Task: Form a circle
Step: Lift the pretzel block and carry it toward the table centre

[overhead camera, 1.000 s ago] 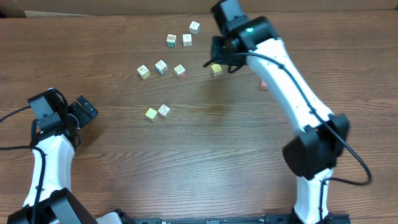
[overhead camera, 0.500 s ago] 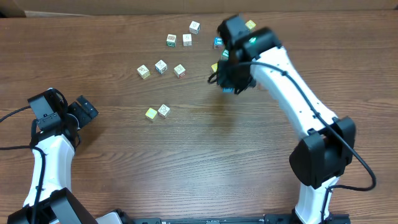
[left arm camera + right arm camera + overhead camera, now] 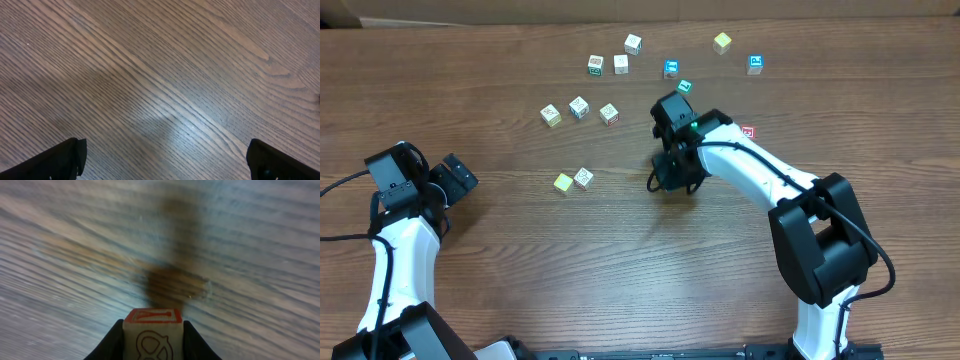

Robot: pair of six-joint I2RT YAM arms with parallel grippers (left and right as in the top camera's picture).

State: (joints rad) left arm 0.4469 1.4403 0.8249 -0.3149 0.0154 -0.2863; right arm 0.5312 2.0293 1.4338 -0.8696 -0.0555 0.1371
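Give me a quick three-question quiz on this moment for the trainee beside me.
1. True or false: the left tool holds a cube.
2. The right tool grips: A) a red-printed wooden cube; B) a blue cube; C) nothing.
3. In the overhead view, what lies directly beside the yellow cube in mid-table?
Key: 1 false, it is open and empty. 2 A. 3 a printed wooden cube.

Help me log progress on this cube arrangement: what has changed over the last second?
The right end effector kept hold of the red-printed cube and carried it toward the robot, to the middle of the table. The left end effector stayed open and parked; the loose cubes did not move.
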